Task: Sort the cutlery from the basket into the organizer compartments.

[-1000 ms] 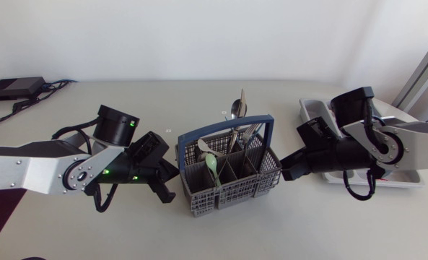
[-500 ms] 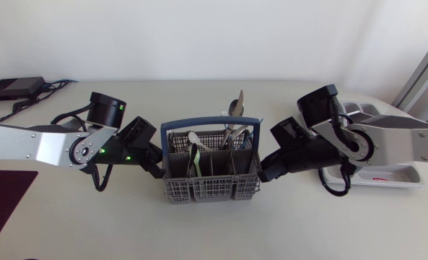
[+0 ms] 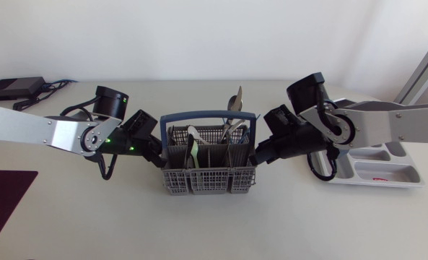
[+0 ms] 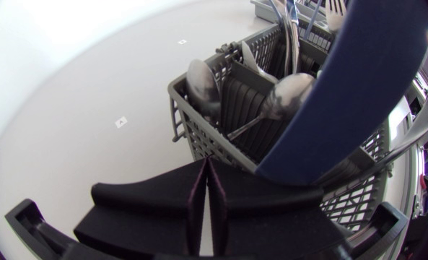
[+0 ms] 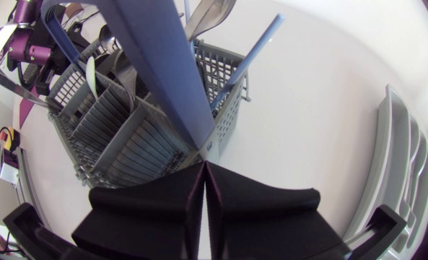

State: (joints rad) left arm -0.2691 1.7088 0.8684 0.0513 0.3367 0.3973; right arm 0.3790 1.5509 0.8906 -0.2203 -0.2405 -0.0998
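Note:
The grey cutlery basket point(image 3: 208, 182) with a blue handle point(image 3: 208, 116) stands mid-table, holding spoons point(image 3: 193, 137) and other cutlery. My left gripper point(image 3: 156, 155) is shut and empty, its tip against the basket's left end. My right gripper point(image 3: 257, 157) is also shut and empty, at the basket's right end. In the left wrist view the shut gripper point(image 4: 205, 166) points at the basket wall point(image 4: 199, 133) below the handle point(image 4: 358, 79). The right wrist view shows the shut gripper point(image 5: 204, 168) at the handle's foot point(image 5: 199, 141). The grey organizer point(image 3: 387, 182) lies at the right.
A black box point(image 3: 11, 88) with cables sits at the back left corner. A dark mat point(image 3: 4, 195) lies at the front left edge. The organizer's rim point(image 5: 401, 166) runs beside my right gripper.
The basket has slid left, away from the organizer, and turned square to the table. Both arms moved with it, staying at its two ends with fingers shut.

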